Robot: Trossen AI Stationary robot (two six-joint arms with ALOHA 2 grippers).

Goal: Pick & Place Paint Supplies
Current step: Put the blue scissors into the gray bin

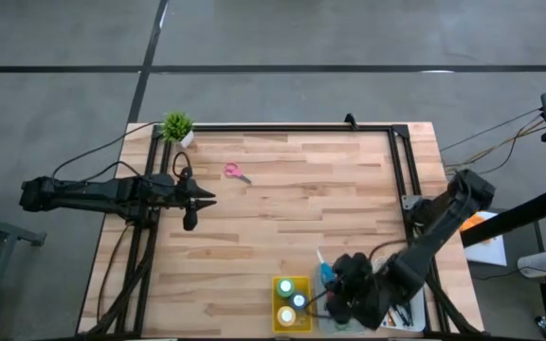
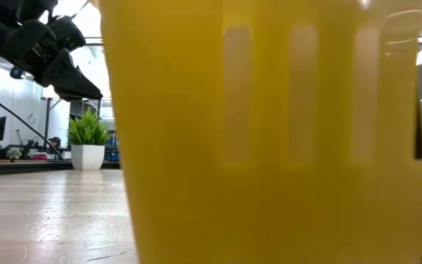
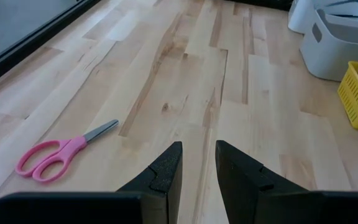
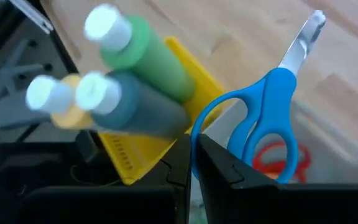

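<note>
a: so where's the paint stuff sitting right now?

b: mostly down at the near edge of the wooden table (image 1: pixel 292 208). three paint bottles, a green one (image 4: pixel 148 53), a grey one (image 4: pixel 132 106) and a yellow one (image 4: pixel 64 102), stand together in the yellow tray (image 1: pixel 280 305), white caps up. the blue scissors (image 4: pixel 266 118) are right beside that tray, over the grey tray (image 1: pixel 328 325), blades pointing up and away from it. there's something red (image 4: pixel 275 158) under the blue handles, can't tell what.

a: and the pink pair?

b: pink scissors (image 1: pixel 236 171) lie flat on the bare wood at the far left part of the table, well apart from the trays, near the little potted plant (image 1: pixel 177 126) in the corner.

a: is the right claw on the blue ones?

b: right gripper (image 4: pixel 193 162) is down over the grey tray with its fingers clenched tight. one blue handle loop sits right at the tips, but i can't tell if it's actually pinched or just touching.

a: left arm?

b: left gripper (image 3: pixel 197 165) hangs above the wood just beside the pink scissors, fingers a bit apart with nothing between them. the low camera is mostly blocked by the yellow tray wall, with the plant showing past it.
</note>
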